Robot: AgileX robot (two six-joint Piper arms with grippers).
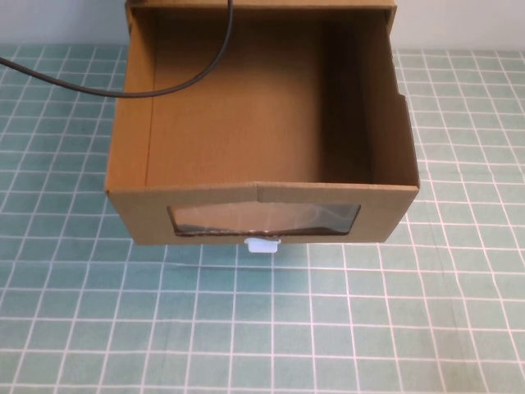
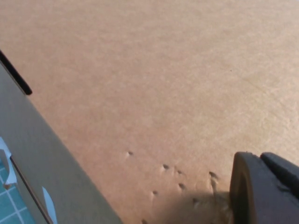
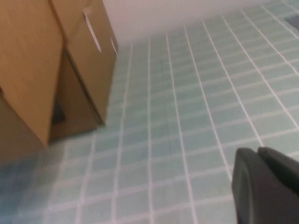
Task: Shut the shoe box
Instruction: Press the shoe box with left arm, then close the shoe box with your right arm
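Open shoe box (image 1: 261, 144) on tiled tabletop (image 1: 394, 328). Left gripper (image 2: 261, 191) against cardboard, right gripper (image 3: 266, 186) over tabletop; jaws' state unclear.

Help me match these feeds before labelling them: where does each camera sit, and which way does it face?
High view: raised on the robot's side, angled down at the open brown cardboard shoe box on the green gridded mat; no arm shows.
Left wrist view: on the left arm, pressed close to a brown cardboard face; the left gripper shows at the edge.
Right wrist view: on the right arm, over the mat beside the box; the right gripper shows.
All three views share the box and the mat.
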